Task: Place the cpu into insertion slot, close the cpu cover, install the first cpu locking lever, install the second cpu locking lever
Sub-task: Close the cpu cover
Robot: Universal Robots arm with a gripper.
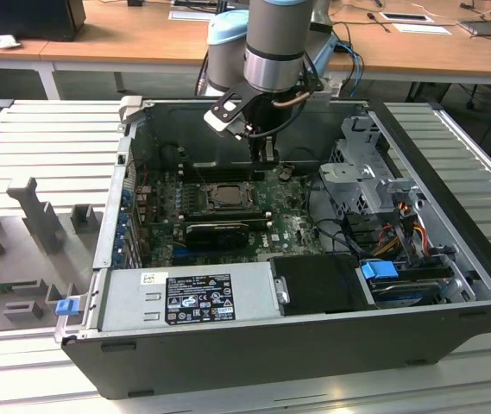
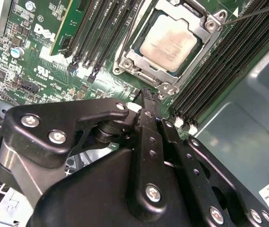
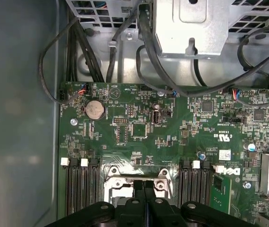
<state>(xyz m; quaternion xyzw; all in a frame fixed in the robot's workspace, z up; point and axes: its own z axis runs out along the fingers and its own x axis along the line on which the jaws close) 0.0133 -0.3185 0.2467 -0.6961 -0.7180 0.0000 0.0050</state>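
Inside the open computer case point(image 1: 452, 289), the cpu point(image 1: 225, 195) lies flat in the insertion slot point(image 1: 202, 198) on the green motherboard point(image 1: 292, 226), towards the far wall. The arm reaches down from the far side. The gripper point(image 1: 267, 160) hangs just to the exterior view's right of the socket, and this view cannot settle how its fingers stand.

The second wrist view does. The two black fingers are pressed together with nothing between them, and the gripper tip point(image 2: 146, 94) is just beside a corner of the socket without touching the chip. That view also shows the cpu cover point(image 2: 204, 35) lying down around the pale metal top of the cpu point(image 2: 169, 43). A thin lever rod point(image 2: 257, 10) runs off from one corner, and black memory slots point(image 2: 101, 33) flank both sides. Whether the rod is latched cannot be told.

The first wrist view adds a coin cell point(image 3: 94, 109), black cables point(image 3: 77, 42) and a metal drive cage point(image 3: 191, 23) beyond the board.

A white-and-black printed label point(image 1: 199, 297) sits on the near power supply. White lettering marks the board in both wrist views.
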